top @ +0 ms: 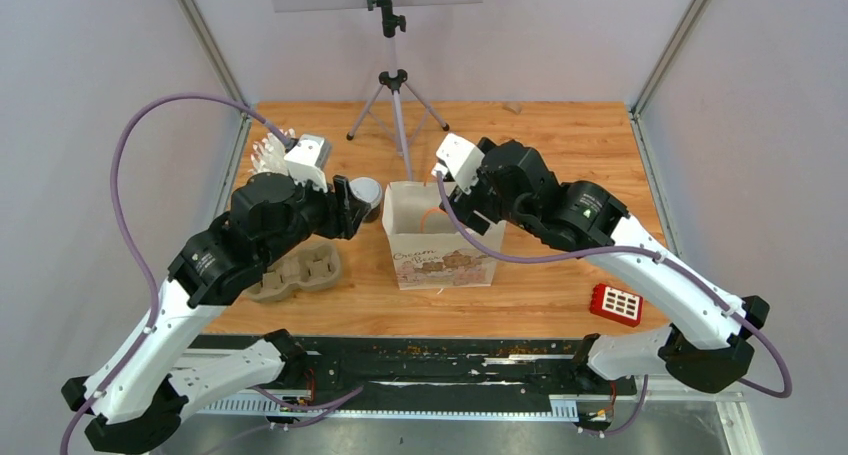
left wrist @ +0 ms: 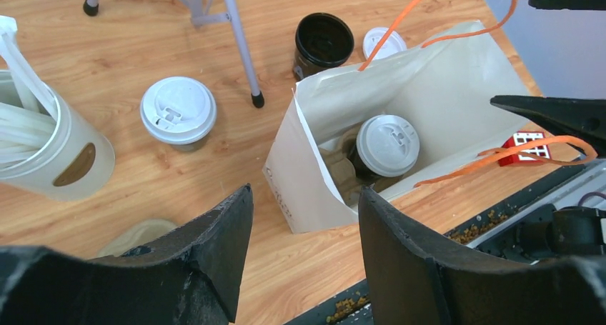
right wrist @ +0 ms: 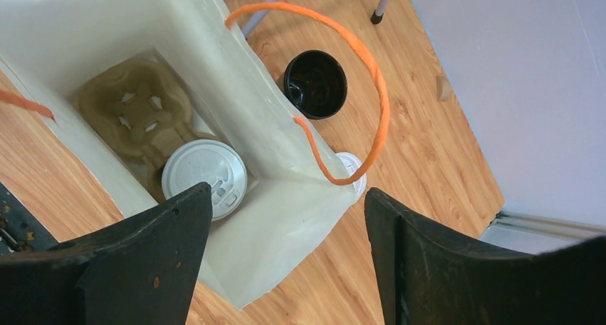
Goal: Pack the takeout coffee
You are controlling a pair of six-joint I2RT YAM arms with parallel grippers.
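Observation:
One takeout coffee cup (left wrist: 387, 145) with a white lid stands inside the white paper bag (top: 440, 260), on a brown carrier (right wrist: 136, 111) at the bag's bottom; the right wrist view shows this cup's lid (right wrist: 205, 176) too. A second lidded cup (left wrist: 178, 111) stands on the table left of the bag (top: 367, 193). Behind the bag are an open black cup (right wrist: 315, 83) and a loose white lid (right wrist: 352, 169). My left gripper (left wrist: 306, 193) hangs open and empty left of the bag. My right gripper (right wrist: 287, 191) is open and empty above the bag's far rim.
A white cup of straws (left wrist: 50, 143) stands at the far left. A second brown carrier (top: 300, 273) lies on the table by the left arm. A tripod (top: 395, 105) stands behind the bag, with one foot (left wrist: 257, 100) between the cups. A red block (top: 616, 304) sits front right.

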